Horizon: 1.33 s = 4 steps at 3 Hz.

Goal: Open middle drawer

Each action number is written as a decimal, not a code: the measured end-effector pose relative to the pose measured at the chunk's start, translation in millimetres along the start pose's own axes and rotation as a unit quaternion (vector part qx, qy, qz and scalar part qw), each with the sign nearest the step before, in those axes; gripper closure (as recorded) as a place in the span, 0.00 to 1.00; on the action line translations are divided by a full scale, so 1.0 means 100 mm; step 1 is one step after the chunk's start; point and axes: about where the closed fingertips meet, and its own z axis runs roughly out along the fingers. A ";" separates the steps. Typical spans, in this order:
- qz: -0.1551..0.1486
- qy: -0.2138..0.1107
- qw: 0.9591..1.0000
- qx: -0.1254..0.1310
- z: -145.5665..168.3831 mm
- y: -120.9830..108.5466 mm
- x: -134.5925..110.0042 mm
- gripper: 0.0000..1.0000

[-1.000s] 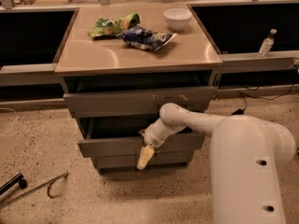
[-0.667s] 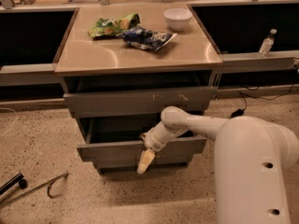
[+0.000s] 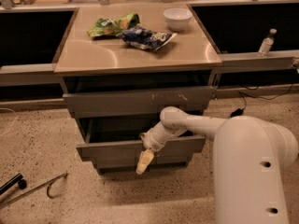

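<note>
The middle drawer (image 3: 110,151) is a plain grey front, pulled partway out of the cabinet below the scratched top drawer (image 3: 135,101). Its dark inside shows behind the front panel. My gripper (image 3: 145,158) is at the top edge of the middle drawer's front, right of centre, with its yellowish tip hanging down over the panel. My white arm (image 3: 252,162) reaches in from the lower right. The narrowest front (image 3: 117,164) sits just under the middle one.
On the cabinet top (image 3: 93,55) lie a green chip bag (image 3: 112,24), a blue chip bag (image 3: 147,37) and a white bowl (image 3: 177,17). A water bottle (image 3: 266,42) stands on the right ledge. A metal hook tool (image 3: 37,188) lies on the floor at the left.
The middle drawer has slid out slightly farther toward the camera, and my gripper has moved with its front edge, slightly toward the camera.
</note>
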 end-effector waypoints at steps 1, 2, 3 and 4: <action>0.000 0.000 1.000 0.000 -0.01 0.01 -0.01 0.00; 0.008 -0.002 1.000 -0.011 -0.03 0.16 -0.01 0.00; 0.009 -0.001 1.000 -0.014 -0.02 0.16 -0.02 0.00; 0.015 0.000 1.000 -0.023 0.02 0.21 0.01 0.00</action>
